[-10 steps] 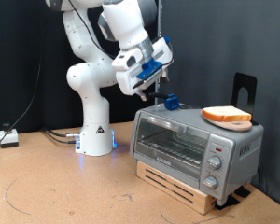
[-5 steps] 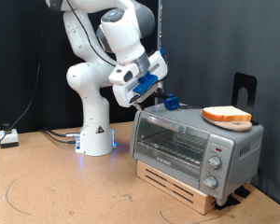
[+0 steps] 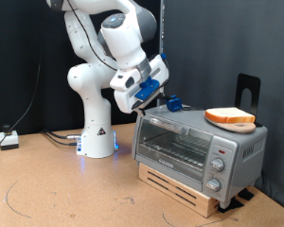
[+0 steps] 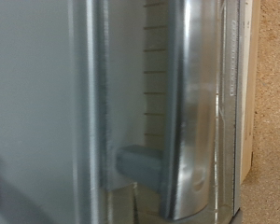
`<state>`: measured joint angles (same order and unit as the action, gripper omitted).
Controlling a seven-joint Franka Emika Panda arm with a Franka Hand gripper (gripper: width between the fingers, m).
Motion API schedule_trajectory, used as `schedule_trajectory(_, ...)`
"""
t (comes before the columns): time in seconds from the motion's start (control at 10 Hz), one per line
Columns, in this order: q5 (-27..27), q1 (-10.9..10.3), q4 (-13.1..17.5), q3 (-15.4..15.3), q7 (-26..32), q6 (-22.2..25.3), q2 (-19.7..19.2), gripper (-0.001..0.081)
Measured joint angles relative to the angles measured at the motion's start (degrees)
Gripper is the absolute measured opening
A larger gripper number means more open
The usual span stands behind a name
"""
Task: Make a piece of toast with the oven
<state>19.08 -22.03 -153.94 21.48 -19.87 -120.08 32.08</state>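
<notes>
The piece of toast (image 3: 229,116) lies on a round wooden board (image 3: 239,126) on top of the oven (image 3: 194,147). The oven stands at the exterior view's right, its glass door shut. My gripper (image 3: 146,104) hangs just above the oven's upper corner on the exterior view's left, by the top edge of the door. It holds nothing that I can see. The wrist view is filled by the oven's metal door handle (image 4: 191,103) and glass door (image 4: 37,93), very close. The fingers do not show there.
The oven sits on a wooden slatted base (image 3: 180,186), also seen in the wrist view (image 4: 247,56). A small blue object (image 3: 173,102) stands on the oven top behind the gripper. A black stand (image 3: 248,90) rises behind the oven. The robot base (image 3: 97,137) and cables (image 3: 47,135) are at the back.
The gripper has moved down and towards the exterior view's left, from above the oven top to its upper left front corner. The toast and the oven have not moved.
</notes>
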Motion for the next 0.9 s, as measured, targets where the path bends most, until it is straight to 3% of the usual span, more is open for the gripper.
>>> schedule_trajectory(0.7,-0.2,-0.2,-3.6,-0.4,3.8,-8.0,-6.7,0.0807)
schedule_trajectory(0.9,-1.2,0.1,-3.6,-0.4,3.8,-8.9,-7.0,0.0807)
